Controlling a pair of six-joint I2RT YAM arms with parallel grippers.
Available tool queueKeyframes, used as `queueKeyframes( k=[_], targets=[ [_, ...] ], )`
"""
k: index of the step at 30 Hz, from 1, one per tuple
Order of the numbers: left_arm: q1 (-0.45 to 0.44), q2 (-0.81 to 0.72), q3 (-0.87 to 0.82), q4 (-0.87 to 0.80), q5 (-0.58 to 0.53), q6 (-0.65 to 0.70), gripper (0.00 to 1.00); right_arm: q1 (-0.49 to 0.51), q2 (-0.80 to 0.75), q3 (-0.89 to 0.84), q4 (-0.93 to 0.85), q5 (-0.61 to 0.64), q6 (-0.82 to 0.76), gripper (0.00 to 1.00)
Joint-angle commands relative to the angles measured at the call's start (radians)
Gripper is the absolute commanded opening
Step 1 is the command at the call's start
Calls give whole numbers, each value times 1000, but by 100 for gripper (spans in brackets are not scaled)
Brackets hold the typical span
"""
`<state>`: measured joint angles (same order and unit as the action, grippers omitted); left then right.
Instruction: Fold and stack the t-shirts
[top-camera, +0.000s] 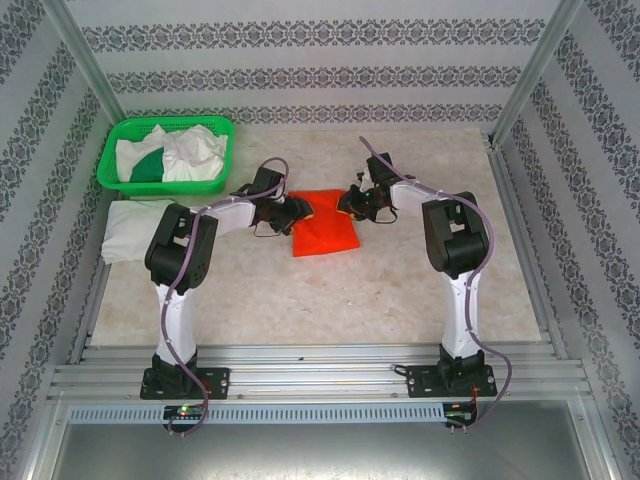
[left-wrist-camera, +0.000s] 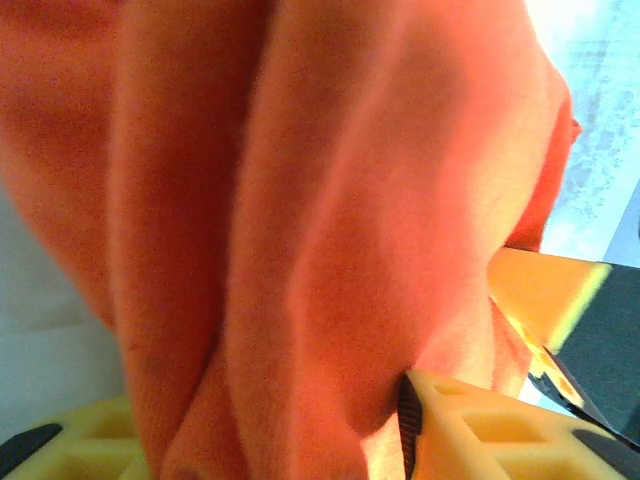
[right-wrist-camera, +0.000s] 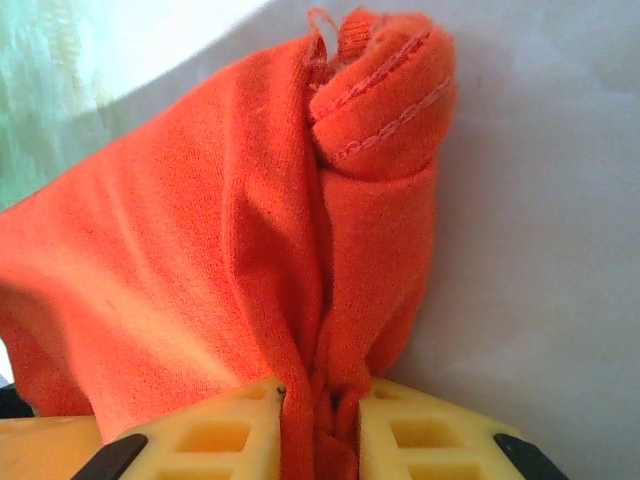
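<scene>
Folds of soft orange-red t-shirt (right-wrist-camera: 190, 270) bunch between fingers (right-wrist-camera: 205, 437).

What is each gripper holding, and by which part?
Right gripper pinches the orange tee by a bunched edge fold. Left gripper straddles the tee; grip cannot be told.

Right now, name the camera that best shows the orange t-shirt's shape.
Top external: the whole folded orange t-shirt is in frame. Right wrist gives a bunched hem pinched in the right claw; left wrist, close blurred folds.
</scene>
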<state>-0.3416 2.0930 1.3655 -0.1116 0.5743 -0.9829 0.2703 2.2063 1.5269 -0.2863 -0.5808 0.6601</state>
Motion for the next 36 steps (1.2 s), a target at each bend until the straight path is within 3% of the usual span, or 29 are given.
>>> queueKeyframes(
  k=[1,6,8,9,13,16,17,24,31,36],
  targets=[
    [-13,25,28,21,18,-11,41,5,33,11,-1,-46,12,22],
    [-14,43,23,16,21,-7,23,5,25,13,-3,-46,6,24],
    [-13,48,27,9,22,6,7,4,12,10,-2,-47,5,30],
    [-14,50,30,-4,14,22,0,3,4,9,1,-50,0,36],
    [-9,50,66,-103,0,139,0,-6,-66,-27,23,-32,-36,74],
    [-7,21,87,-187,-44,253,0,-15,-148,-87,74,-1,-74,95],
    [-7,7,95,-226,-70,298,0,-20,-172,-107,94,-4,-87,98],
    [25,-59,161,-500,-156,608,0,-10,-343,-322,398,-143,-249,98],
    [123,-148,134,-652,-210,792,0,121,-457,-373,399,-145,-535,98],
    [235,-225,121,-718,-151,874,0,246,-452,-298,339,-105,-631,98]
  ],
)
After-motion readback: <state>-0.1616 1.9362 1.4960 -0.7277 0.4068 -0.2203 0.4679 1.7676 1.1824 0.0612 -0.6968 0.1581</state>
